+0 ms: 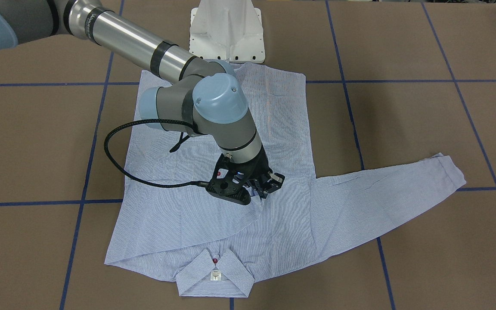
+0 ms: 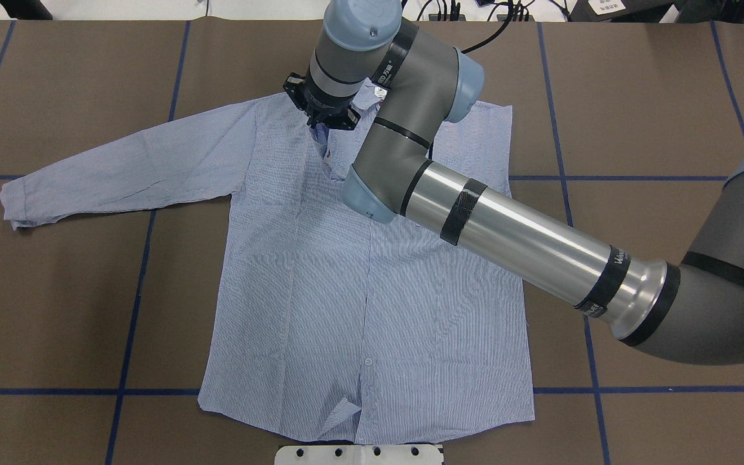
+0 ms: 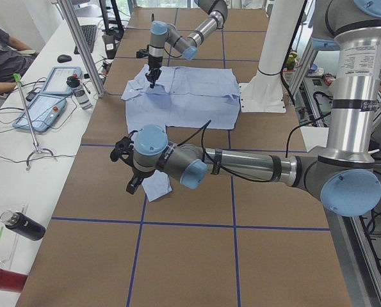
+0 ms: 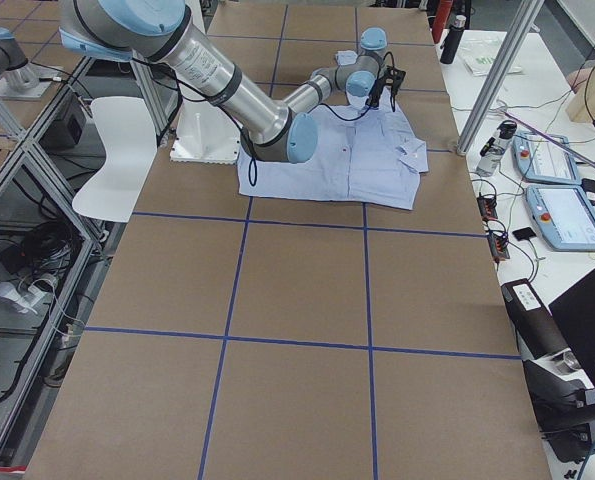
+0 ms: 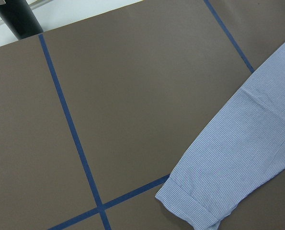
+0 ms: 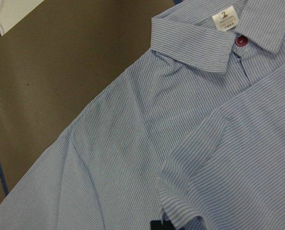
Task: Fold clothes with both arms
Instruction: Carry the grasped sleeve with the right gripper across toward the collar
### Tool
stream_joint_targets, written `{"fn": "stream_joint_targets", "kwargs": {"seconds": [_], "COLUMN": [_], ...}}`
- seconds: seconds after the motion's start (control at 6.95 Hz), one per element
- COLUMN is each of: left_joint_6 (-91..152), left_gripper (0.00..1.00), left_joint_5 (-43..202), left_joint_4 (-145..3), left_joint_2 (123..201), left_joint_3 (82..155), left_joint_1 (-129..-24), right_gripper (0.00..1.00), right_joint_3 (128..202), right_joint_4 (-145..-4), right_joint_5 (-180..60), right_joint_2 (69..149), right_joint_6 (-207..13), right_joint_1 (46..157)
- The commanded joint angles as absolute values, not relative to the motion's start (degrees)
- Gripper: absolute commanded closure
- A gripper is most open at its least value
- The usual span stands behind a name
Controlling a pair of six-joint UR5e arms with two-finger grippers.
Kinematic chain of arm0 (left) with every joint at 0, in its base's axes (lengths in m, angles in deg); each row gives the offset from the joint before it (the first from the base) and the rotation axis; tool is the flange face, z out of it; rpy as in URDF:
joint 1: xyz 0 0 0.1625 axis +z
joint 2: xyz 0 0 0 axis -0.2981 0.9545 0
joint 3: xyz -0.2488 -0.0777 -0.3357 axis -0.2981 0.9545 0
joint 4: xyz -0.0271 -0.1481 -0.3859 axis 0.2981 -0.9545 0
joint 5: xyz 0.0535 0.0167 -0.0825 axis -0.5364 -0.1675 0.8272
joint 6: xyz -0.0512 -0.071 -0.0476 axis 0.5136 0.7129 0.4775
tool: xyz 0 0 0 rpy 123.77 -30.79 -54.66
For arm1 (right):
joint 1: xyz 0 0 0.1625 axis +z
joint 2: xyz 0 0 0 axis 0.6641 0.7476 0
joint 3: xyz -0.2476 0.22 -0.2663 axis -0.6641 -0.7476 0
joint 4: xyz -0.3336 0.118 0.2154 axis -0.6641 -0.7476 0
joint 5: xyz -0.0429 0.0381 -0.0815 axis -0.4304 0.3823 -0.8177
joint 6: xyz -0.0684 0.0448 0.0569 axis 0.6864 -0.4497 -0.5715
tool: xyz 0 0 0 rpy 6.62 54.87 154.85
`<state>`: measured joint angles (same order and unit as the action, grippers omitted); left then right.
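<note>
The shirt (image 1: 282,215) lies flat on the tabletop (image 1: 424,107), hem at the base (image 1: 226,34), collar (image 1: 196,277) pointing away. The right tool (image 1: 265,187) is at its chest and the left tool (image 3: 131,184) by the outstretched cuff (image 3: 157,187); the left is open, the right shut on the cloth.

Thin matt cloth shirt (image 1: 213,224), lightly creased; glossy button (image 6: 241,41). Matt brown paper table cover (image 1: 403,129). Shiny metal right arm (image 1: 131,41) tube, smooth plastic joint cap (image 1: 220,99).

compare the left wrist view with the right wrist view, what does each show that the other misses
Left wrist only: the outstretched sleeve's cuff and a crossing of blue tape lines. Right wrist only: the collar, white neck label and dark red button. Both: the striped shirt on the brown table.
</note>
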<state>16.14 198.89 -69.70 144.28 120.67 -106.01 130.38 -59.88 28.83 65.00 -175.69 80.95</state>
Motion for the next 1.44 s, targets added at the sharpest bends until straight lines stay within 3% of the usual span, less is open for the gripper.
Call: {"fn": "stream_joint_targets", "kwargs": {"seconds": [0.0, 0.43, 0.86, 1.3], "left_joint_6": [16.1, 18.3, 34.7, 46.3], "left_gripper": [0.00, 0.00, 0.01, 0.05], "left_joint_5": [198.9, 198.4, 194.3, 194.1], "left_joint_4": [-69.7, -70.6, -83.4, -88.4], "left_joint_2": [144.4, 146.0, 146.9, 151.5], "left_joint_3": [119.5, 115.4, 107.6, 98.7], "left_joint_1": [-105.7, -102.4, -95.2, -89.3], "right_gripper": [0.01, 0.00, 0.00, 0.00], "right_joint_3": [129.2, 127.0, 127.8, 132.8], "right_joint_4": [-58.5, -57.8, -57.9, -58.2], "right_joint_5": [24.1, 22.8, 22.9, 23.0], "right_joint_2": [63.9, 60.9, 61.5, 65.3], "right_joint_6": [-177.7, -182.9, -184.0, -184.8], "right_joint_1": [79.0, 78.4, 78.6, 78.6]}}
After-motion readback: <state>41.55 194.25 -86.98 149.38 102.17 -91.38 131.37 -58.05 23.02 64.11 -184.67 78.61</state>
